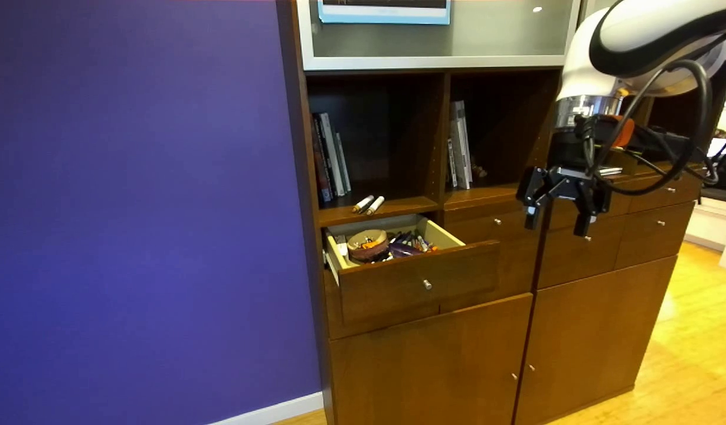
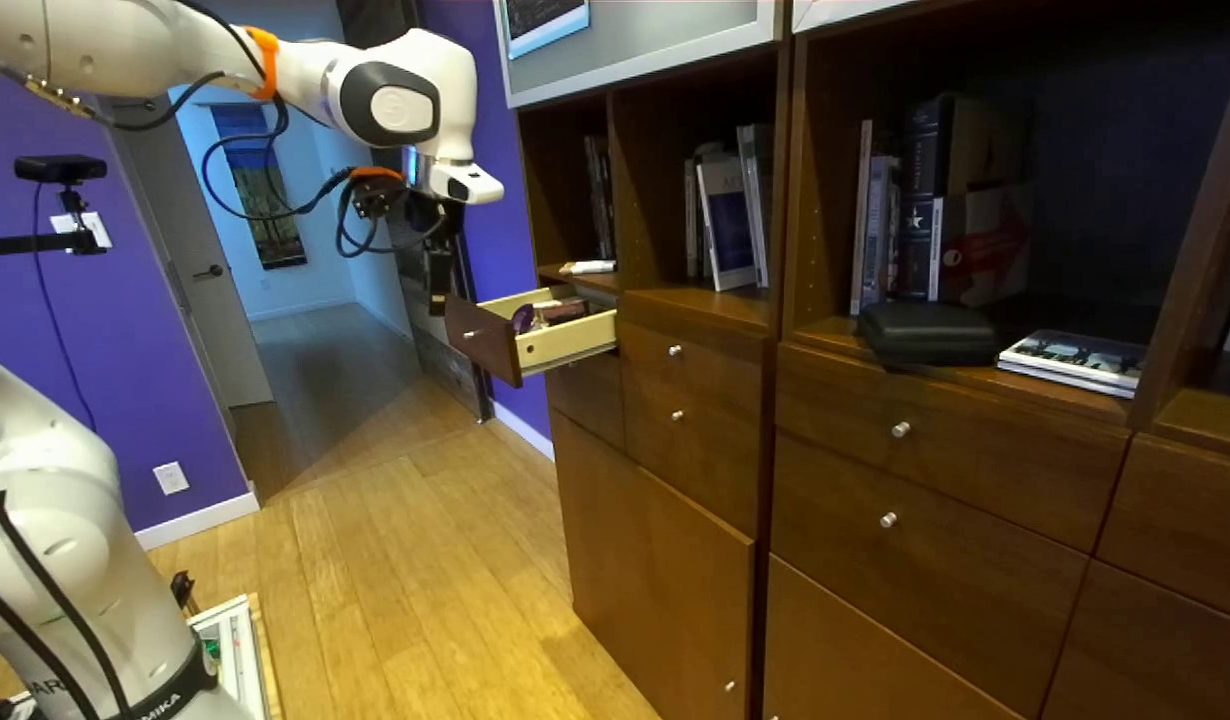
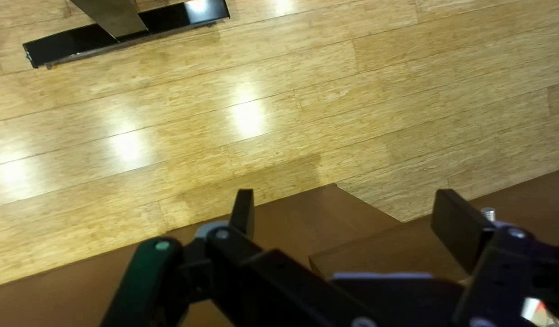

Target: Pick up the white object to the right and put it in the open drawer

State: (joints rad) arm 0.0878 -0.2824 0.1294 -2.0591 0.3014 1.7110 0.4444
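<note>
Two white marker-like sticks lie side by side on the shelf edge above the open drawer. The right white object point(image 1: 375, 205) is beside the left one point(image 1: 363, 204). In an exterior view they overlap as a white shape point(image 2: 588, 267). The open drawer point(image 1: 392, 292) has a brown front and pale sides, also in an exterior view point(image 2: 567, 342). It holds a round bowl and several pens. Its front shows in the wrist view point(image 3: 388, 250). My gripper point(image 1: 558, 223) is open and empty, in front of the cabinet and above drawer height; it also shows in the wrist view point(image 3: 344, 195).
Books point(image 1: 332, 156) stand in the left compartment behind the markers, and more books point(image 1: 459, 144) in the compartment beside it. A purple wall point(image 1: 162, 177) borders the cabinet. A black case point(image 2: 925, 333) lies on a farther shelf. A black stand base point(image 3: 184, 16) is on the floor.
</note>
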